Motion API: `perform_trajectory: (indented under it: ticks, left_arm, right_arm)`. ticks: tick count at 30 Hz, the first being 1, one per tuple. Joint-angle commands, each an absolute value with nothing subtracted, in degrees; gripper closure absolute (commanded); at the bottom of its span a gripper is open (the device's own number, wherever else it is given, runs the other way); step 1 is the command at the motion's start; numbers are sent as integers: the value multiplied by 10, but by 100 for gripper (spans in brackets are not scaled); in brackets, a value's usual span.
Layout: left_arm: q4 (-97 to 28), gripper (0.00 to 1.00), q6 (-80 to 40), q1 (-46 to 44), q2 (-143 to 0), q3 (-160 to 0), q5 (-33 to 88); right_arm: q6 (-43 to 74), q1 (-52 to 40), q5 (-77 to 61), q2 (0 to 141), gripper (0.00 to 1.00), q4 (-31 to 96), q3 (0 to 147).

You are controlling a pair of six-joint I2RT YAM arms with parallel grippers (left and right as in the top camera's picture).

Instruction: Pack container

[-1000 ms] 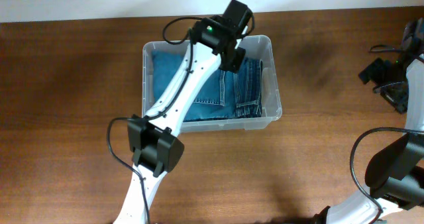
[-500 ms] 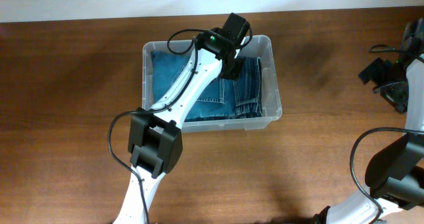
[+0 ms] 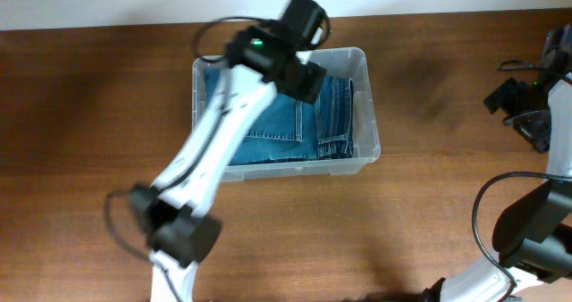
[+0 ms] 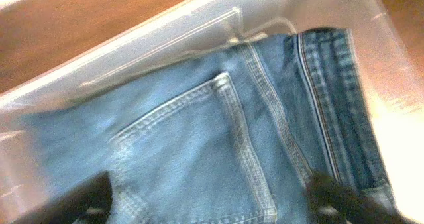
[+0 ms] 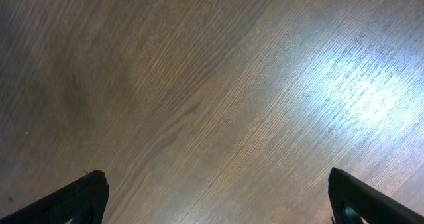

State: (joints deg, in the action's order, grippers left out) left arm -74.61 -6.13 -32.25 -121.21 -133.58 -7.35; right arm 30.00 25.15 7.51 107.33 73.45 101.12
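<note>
At the table's (image 3: pixel 89 114) far centre sits the container (image 3: pixel 368 114), with folded jeans (image 3: pixel 268 132) inside. Left gripper (image 4: pixel 212 201) hovers above the denim, fingers spread, apparently holding nothing, though that view is blurred. Right gripper (image 5: pixel 218 201), likewise spread, hangs over wood near the right edge.

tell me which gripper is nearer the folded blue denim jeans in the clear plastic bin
Left. The left gripper hovers directly above the folded blue denim jeans inside the clear plastic container; the right gripper is far off to the right, over the wooden table.
</note>
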Motion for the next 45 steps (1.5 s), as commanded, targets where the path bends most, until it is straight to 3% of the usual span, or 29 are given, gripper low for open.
perform_trajectory:
  ticks: [1,11,20,24,27,32,37,45]
  left_arm:
    - [-790,1,-60,-302,-1112,-1356,-136]
    - [-967,1,-120,-264,-978,-1354,-219]
    - [-956,1,-213,-263,-783,-1237,-242]
    - [-841,1,-246,-272,-623,-1072,-268]
    - [-655,1,-207,-289,-474,-875,-200]
    - [-466,1,-197,-292,-350,-635,-158]
    - [-402,1,-252,-292,-335,-496,-154]
    - [-420,1,-234,-292,-359,-459,-133]
  right_arm:
    - [305,251,82,1074,2,735,1010]
    - [305,251,82,1074,2,735,1010]
    - [305,251,82,1074,2,735,1010]
    - [305,251,82,1074,2,735,1010]
    - [305,251,82,1074,2,735,1010]
    - [305,251,82,1074,2,735,1010]
    - [305,251,82,1074,2,735,1010]
    - [305,251,82,1074,2,735,1010]
